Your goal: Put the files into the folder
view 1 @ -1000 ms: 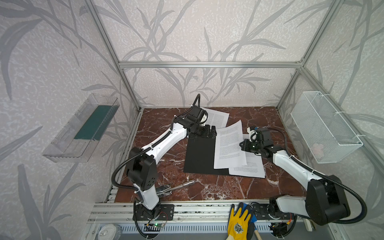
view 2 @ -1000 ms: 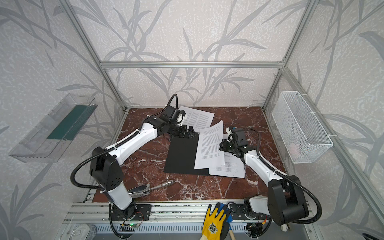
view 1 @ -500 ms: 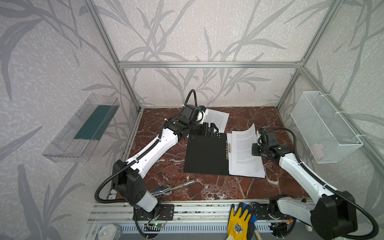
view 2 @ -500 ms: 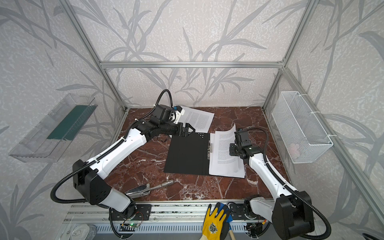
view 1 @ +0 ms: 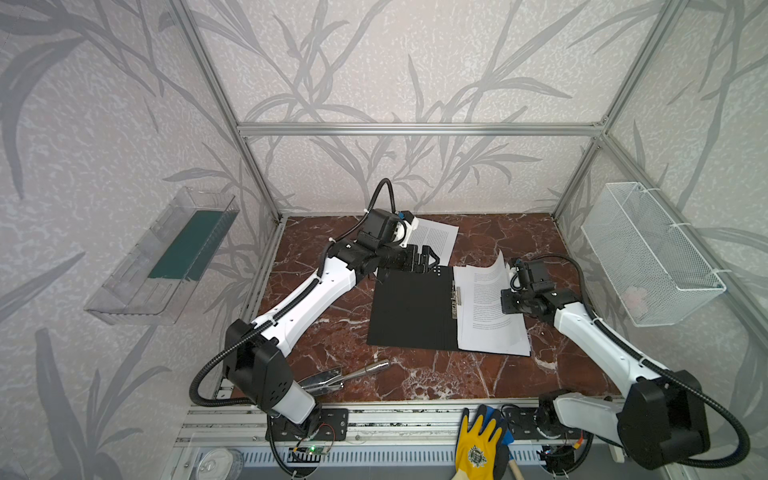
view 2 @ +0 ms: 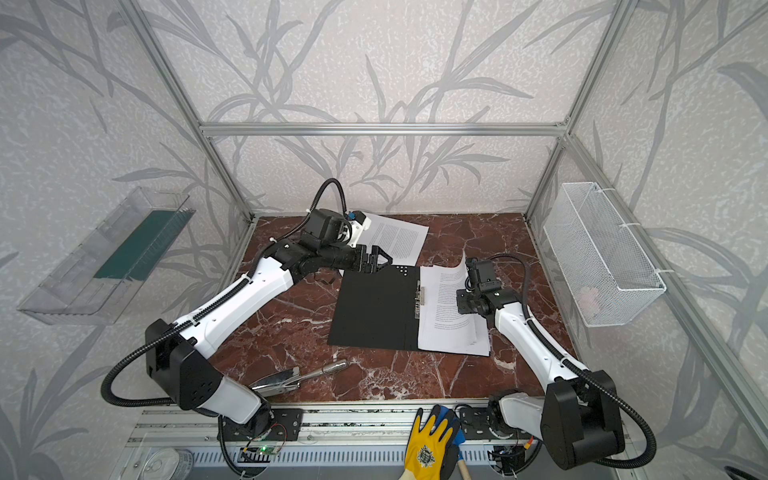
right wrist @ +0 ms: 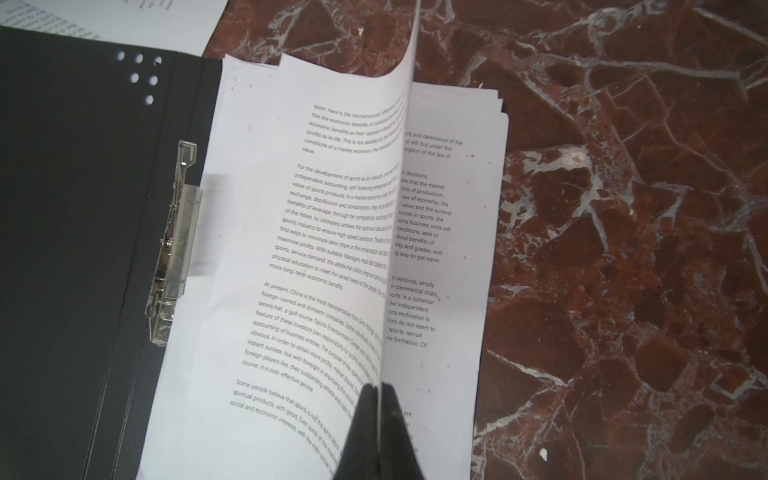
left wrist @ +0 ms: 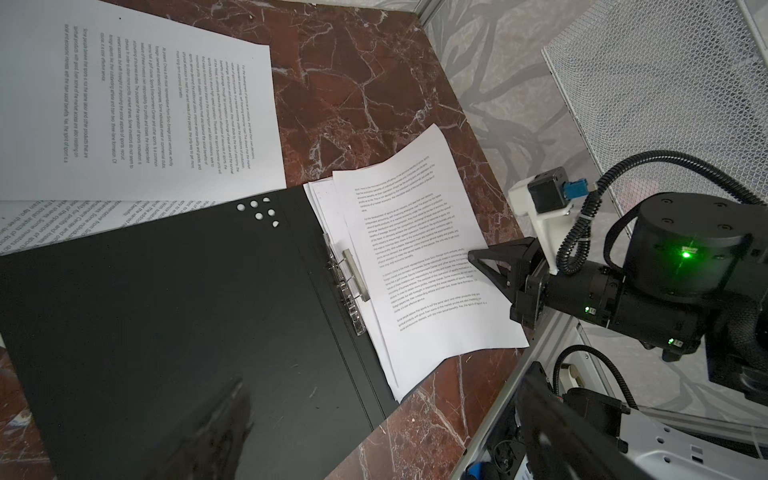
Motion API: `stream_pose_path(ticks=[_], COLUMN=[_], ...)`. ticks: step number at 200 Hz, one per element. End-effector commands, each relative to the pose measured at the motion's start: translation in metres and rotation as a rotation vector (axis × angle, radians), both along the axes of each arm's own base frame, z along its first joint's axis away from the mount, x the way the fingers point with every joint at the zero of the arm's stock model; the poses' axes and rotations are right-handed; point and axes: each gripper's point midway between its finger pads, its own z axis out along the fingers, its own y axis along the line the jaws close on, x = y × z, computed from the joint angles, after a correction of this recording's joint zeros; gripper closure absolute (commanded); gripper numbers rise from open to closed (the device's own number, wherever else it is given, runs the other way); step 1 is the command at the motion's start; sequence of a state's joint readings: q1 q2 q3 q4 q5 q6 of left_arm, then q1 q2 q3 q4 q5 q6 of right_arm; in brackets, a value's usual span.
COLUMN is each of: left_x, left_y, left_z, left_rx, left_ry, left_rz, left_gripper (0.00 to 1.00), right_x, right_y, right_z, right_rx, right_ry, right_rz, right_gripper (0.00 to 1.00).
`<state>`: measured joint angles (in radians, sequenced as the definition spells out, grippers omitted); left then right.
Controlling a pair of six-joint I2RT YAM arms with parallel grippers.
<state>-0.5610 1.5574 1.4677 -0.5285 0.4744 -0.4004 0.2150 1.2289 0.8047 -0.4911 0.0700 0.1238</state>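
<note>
Between tips of right gripper (right wrist: pixel 379 388): edge of top sheet (right wrist: pixel 324 232), pinched tight, curling upward. Remaining files (right wrist: pixel 453 232) stacked directly below gripper on open folder (view 1: pixel 411 307), long axis parallel to spine clip (right wrist: pixel 176 245), which lies beyond sheet. Left gripper (view 1: pixel 432 261) spread wide, empty, at folder's far corner, loose sheet (view 1: pixel 436 239) just behind. Right arm nearer stack.

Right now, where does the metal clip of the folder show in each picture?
Top view: metal clip mid-table, between the folder cover and the paper stack.
Top view: metal clip, same spot.
Left wrist: metal clip beside the stack's edge.
Right wrist: metal clip beside the stack's edge.
Shared landmark: white dots on the folder's corner.
</note>
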Motion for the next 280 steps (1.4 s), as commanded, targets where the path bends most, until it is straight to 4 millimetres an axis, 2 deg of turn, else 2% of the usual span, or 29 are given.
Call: stream_pose_path(ticks=[1,91,219,280], left_x=[0.000,0.004,0.005,0.005], left_y=[0.000,0.001,0.000,-0.001], left_z=[-0.001,-0.011,-0.018,-0.018], left_rx=[-0.008,0.017,0.029,0.029], left_ry=[0.000,0.010,0.023,0.025], left_rz=[-0.006,-0.001,-0.006,-0.008], left_gripper=[0.01,0.01,0.01,0.01], right_x=[0.006,0.005,0.007,0.006], right_y=[0.008,0.019,0.023,0.025], right_z=[0.001,-0.001,-0.003,-0.004], right_rx=[0.015,0.052,0.068,0.080], right_ry=[-0.014,-0.005,0.005,0.014], right_rz=[0.051,0.096,0.100,0.102], right_gripper=[1.00,1.00,1.00,0.89])
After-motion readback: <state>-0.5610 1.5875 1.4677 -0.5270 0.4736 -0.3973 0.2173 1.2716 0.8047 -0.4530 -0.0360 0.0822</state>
